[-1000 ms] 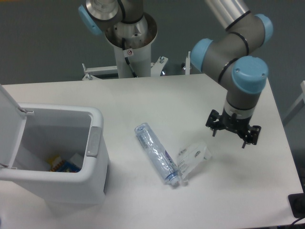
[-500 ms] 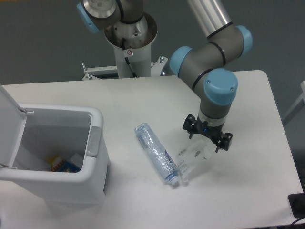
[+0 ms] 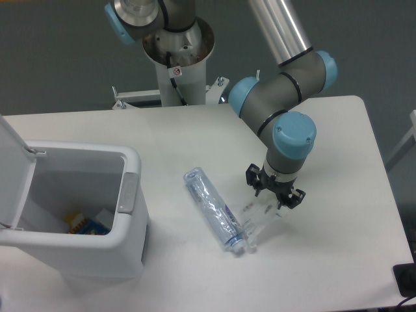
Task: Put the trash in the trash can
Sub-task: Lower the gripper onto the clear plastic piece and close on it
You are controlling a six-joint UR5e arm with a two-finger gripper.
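The pincer (image 3: pixel 273 193) hangs partly open right over the wrapper (image 3: pixel 262 216). The bottle (image 3: pixel 212 208) lies slanted just left, with the bin (image 3: pixel 130 195) farther left.

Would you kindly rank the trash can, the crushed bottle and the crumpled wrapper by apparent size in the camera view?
1. trash can, by far
2. crushed bottle
3. crumpled wrapper, partly hidden under the gripper
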